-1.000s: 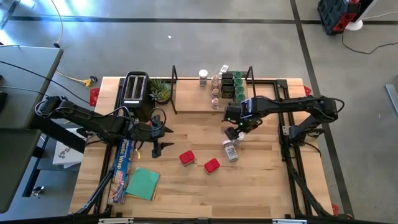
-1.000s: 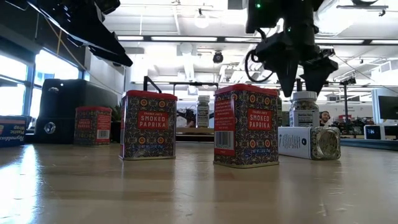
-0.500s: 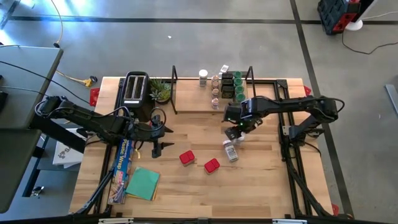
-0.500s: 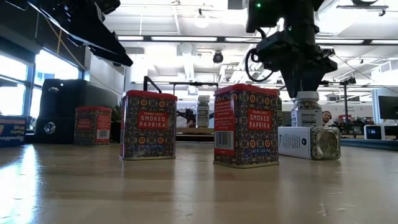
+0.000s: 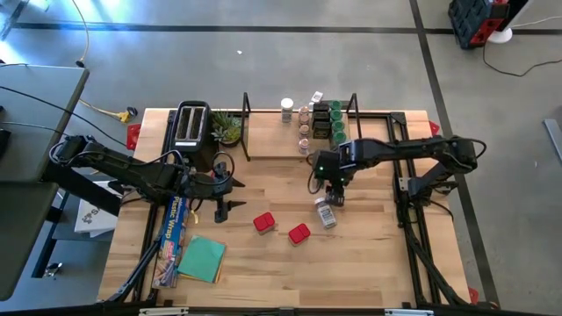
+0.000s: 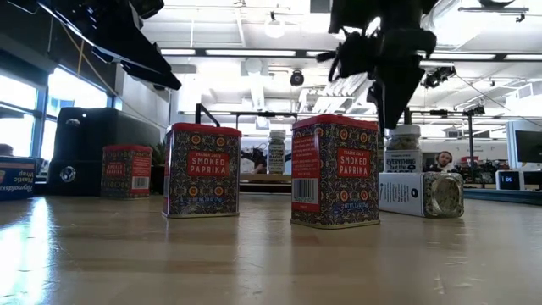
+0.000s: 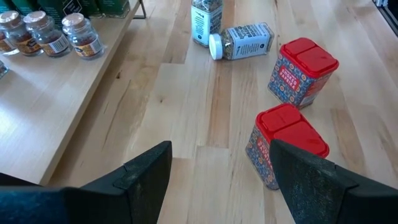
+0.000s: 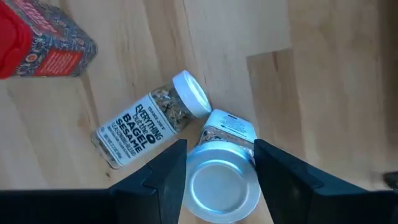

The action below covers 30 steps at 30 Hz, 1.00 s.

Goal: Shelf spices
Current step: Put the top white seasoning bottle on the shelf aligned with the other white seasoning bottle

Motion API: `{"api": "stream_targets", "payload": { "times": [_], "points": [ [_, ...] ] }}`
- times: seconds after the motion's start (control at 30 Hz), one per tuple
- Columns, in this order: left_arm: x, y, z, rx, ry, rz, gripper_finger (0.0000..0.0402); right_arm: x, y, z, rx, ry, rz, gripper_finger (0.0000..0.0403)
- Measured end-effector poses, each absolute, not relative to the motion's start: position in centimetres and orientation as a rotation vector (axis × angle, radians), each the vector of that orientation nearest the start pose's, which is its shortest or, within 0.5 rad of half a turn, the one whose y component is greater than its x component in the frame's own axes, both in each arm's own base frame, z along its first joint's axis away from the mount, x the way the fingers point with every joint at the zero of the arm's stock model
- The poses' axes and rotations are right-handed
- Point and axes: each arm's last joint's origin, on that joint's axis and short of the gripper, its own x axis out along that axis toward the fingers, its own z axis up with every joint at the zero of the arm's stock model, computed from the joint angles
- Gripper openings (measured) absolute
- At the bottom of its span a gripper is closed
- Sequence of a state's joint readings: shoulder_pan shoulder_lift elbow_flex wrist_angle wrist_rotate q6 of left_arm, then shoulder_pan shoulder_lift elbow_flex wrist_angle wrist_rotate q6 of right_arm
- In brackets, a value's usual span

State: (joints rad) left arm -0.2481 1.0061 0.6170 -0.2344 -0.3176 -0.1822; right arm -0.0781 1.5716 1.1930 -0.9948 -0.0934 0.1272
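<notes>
An upright white-lidded jar [image 6: 405,157] stands mid-table to the right, next to a like jar lying on its side [image 5: 326,213]. My right gripper [image 5: 333,191] is over it, shut on its lid. Two red tins [image 5: 263,222] [image 5: 299,233] stand nearer the front, and a third red tin [image 6: 127,171] shows in the low view. The shelf [image 5: 272,136] stands at the far edge with several spice jars [image 5: 320,118] on its board. My left gripper [image 5: 232,195] is open and empty, left of the tins. My right gripper has the upright jar's white lid [image 8: 221,186] between its two fingers [image 8: 165,180], one on each side of the rim. The fingers come from above, pointing down. The jar stays upright. The lying jar hides its base in the low view.
A black toaster [image 5: 191,123] and a small plant [image 5: 226,127] stand at the far left by the shelf's end. A long blue plastic wrap box [image 5: 174,230] and a teal cloth [image 5: 202,259] lie at the near left. Bare wood lies between the tins and the shelf.
My right gripper has closed on the upright jar's lid, turned about its wrist and shifted a little toward the table's left. The jar has turned with it and shifted slightly, so another side of its label now faces the low camera.
</notes>
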Motion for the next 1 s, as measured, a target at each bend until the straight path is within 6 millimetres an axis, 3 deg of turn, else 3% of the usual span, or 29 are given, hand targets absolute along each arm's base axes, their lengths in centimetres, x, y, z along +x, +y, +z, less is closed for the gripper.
{"api": "stream_targets", "payload": {
  "times": [0.2, 0.33, 0.5, 0.73, 1.0],
  "points": [
    [20.1, -4.2, 23.3, -0.002, 0.590, 0.121, 0.0266, 29.5, -2.2, 26.5, 0.215, 1.320, -0.163, 0.0176],
    [20.1, -4.2, 23.3, -0.010, 0.590, 0.123, 0.0266, 29.7, -2.3, 27.5, 0.328, 1.275, -0.308, 0.0176],
    [20.1, -4.2, 23.3, -0.010, 0.593, 0.124, 0.0266, 29.0, -2.1, 27.1, 0.390, 1.343, -0.343, 0.0196],
    [20.1, -4.2, 23.3, -0.008, 0.594, 0.124, 0.0266, 28.3, -1.3, 25.1, 0.460, 1.415, -0.366, 0.0265],
    [20.1, -4.2, 23.3, -0.008, 0.594, 0.123, 0.0266, 28.4, -0.8, 23.3, 0.462, 1.386, -0.372, 0.0275]
  ]
}}
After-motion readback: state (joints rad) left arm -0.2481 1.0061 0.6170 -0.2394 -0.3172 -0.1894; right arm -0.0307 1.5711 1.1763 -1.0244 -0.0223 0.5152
